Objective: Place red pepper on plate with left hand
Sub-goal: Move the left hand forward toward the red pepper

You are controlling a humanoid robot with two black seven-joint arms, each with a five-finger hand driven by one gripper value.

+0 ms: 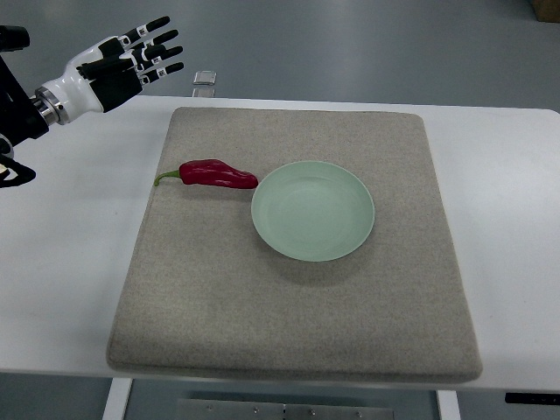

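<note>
overhead, steep angle. white table (52,289) with a grey-beige felt mat (289,324) covering most of its middle.

red pepper (214,174) lies flat on the mat, upper left part, long axis roughly left to right. green stem (166,178) points toward the picture's left; the tapered tip points right and sits just beside the rim of the plate, possibly touching it — cannot tell for sure from this view.

plate (313,211): pale green, round, shallow, resting on the mat a little right of centre. nothing in it.

left hand (131,59) enters from the upper left edge, white and black shell, dark forearm (17,96) behind it. it is up over the far left corner of the table, beyond the mat's edge, well apart from the pepper. fingers (162,52) stretched out and slightly fanned, pointing toward the right; holding nothing. height above the table not readable.

small pale rectangular object (205,81) at the table's far edge, just beyond the mat, near the fingertips of the left hand; too small to identify.

grey floor (367,44) beyond the table. a bit of brown box (549,7) at the top right corner. right arm does not show.
</note>
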